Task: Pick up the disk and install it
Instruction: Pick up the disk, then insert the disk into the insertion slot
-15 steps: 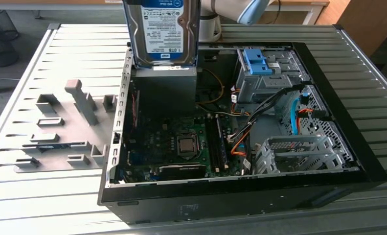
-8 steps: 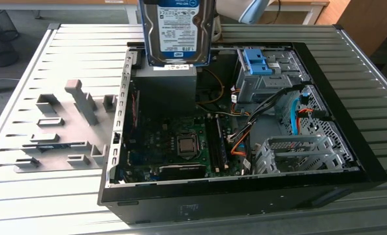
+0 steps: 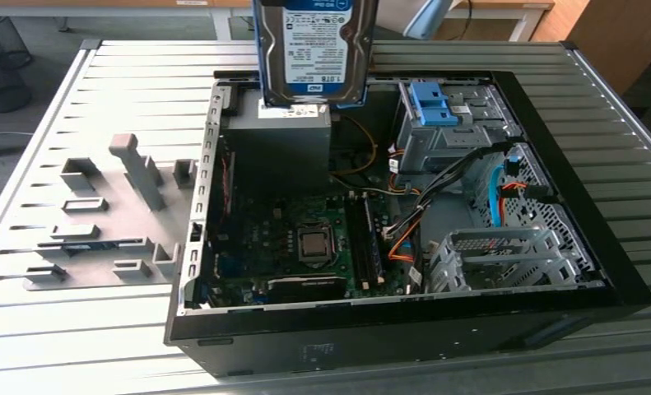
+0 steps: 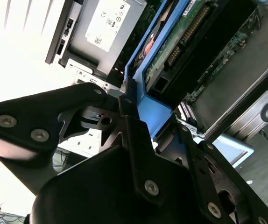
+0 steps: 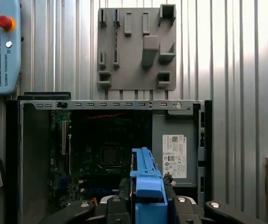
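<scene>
The disk (image 3: pixel 309 49), silver with a white-and-blue label, hangs upright high over the back of the open computer case (image 3: pixel 588 271), just above the grey power supply (image 3: pixel 276 140). My gripper (image 5: pixel 145 189) is shut on it, with the black fingers (image 5: pixel 123 186) clamping the blue side rail (image 5: pixel 145 168). In the second wrist view the gripper (image 4: pixel 143 116) holds that blue rail (image 4: pixel 155 109), and the disk's green circuit-board underside (image 4: pixel 171 51) runs away from it. A blue bracket (image 3: pixel 433 103) sits in the drive cage at the case's far right corner in the exterior view.
A grey fixture plate (image 3: pixel 95 222) with upright blocks lies on the slatted metal table on the exterior view's left of the case. Motherboard (image 3: pixel 303 243), cables and a metal cage (image 3: pixel 501 259) fill the case. A pendant with a red button (image 5: pixel 3 22) lies near the case.
</scene>
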Robot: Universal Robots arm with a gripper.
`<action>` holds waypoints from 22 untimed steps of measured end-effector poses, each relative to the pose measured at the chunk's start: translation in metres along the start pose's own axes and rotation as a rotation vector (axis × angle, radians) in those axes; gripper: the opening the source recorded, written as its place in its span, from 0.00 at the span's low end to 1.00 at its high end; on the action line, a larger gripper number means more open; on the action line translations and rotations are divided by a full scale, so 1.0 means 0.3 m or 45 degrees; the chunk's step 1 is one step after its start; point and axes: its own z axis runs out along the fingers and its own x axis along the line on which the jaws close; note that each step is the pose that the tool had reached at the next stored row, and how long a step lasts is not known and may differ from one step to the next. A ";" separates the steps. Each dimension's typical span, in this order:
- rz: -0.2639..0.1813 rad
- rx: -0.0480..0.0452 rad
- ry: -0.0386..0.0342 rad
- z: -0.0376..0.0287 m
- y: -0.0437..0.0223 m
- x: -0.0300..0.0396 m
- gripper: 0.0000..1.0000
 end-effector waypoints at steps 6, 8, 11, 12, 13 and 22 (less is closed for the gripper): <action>0.000 0.000 0.0018 0.000 -0.016 0.016 0.36; 0.000 0.000 0.0026 0.000 -0.016 0.016 0.36; 0.000 0.000 0.0028 0.000 -0.016 0.016 0.36; 0.000 0.000 0.0028 0.000 -0.016 0.016 0.36; 0.000 0.000 0.0028 0.000 -0.016 0.016 0.36; 0.000 0.000 0.0030 0.001 -0.016 0.038 0.36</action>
